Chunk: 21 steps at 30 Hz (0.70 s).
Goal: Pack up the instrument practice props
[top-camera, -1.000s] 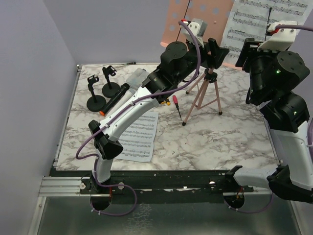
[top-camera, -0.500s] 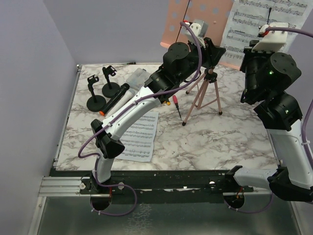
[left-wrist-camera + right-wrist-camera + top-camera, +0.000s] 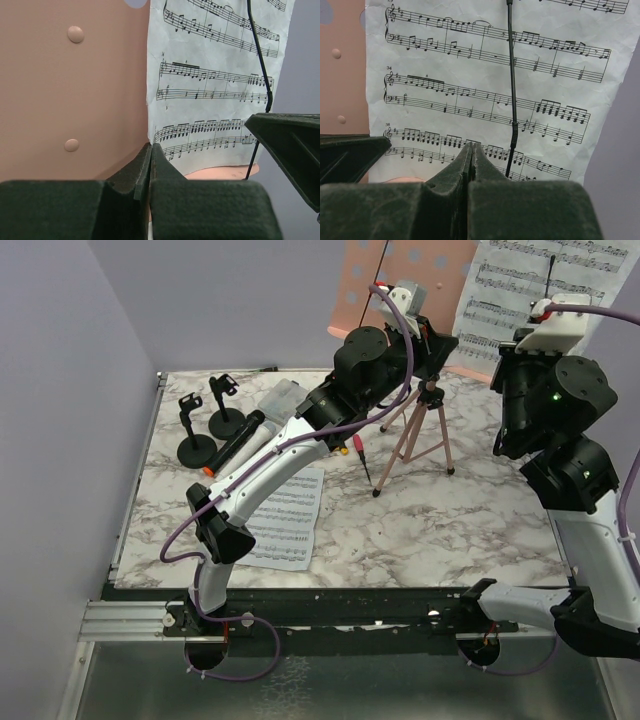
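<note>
The pink perforated desk (image 3: 398, 280) stands on its tripod (image 3: 420, 440) at the back, with a white sheet-music page (image 3: 520, 285) leaning on it under a thin black wire (image 3: 511, 85). My left gripper (image 3: 150, 146) is shut in front of the page's lower left corner, nothing visible between its jaws. Just to the right, my right gripper (image 3: 472, 145) is shut before the page's bottom staves. A second page (image 3: 285, 515) lies flat on the table. Two black mic holders (image 3: 196, 446) (image 3: 228, 420) and a black microphone (image 3: 238, 440) rest at the left.
A clear plastic box (image 3: 280, 400) lies behind the microphone. A small red screwdriver (image 3: 360, 455) lies beside the tripod legs. The marble tabletop (image 3: 440, 530) ends at a rail near the arm bases. Grey walls enclose the left and back.
Both grippers have closed from open to shut. The right arm has shifted slightly by the page; the left arm has barely moved.
</note>
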Available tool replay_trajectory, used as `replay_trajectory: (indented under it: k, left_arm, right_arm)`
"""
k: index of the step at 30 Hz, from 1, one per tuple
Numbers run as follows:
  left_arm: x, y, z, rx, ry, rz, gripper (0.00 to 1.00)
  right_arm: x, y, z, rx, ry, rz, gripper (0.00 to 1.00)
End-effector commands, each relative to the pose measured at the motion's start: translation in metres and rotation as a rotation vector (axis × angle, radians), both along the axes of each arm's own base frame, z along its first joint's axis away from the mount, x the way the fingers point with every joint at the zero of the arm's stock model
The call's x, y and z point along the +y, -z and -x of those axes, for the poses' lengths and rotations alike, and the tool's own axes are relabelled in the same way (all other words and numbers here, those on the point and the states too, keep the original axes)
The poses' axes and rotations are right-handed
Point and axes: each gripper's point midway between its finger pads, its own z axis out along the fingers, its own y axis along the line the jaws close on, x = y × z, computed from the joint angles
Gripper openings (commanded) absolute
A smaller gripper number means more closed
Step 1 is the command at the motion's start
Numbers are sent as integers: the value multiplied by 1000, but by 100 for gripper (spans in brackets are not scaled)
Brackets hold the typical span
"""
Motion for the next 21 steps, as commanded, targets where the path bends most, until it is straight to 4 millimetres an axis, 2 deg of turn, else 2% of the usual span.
replay_trajectory:
  k: [1,7,21]
  left_arm:
    - [12,-29,7,-58,-24,43,0]
    - [29,-30,2,-69,-102,22,0]
    - [48,-29,3,-72,-164,-3,0]
  right_arm:
    - [-4,-12,10,-56,-14,-24,1]
    - [-18,-21,25,-119,5,-60,1]
    - [-16,-19,33,-110,-45,-105,1]
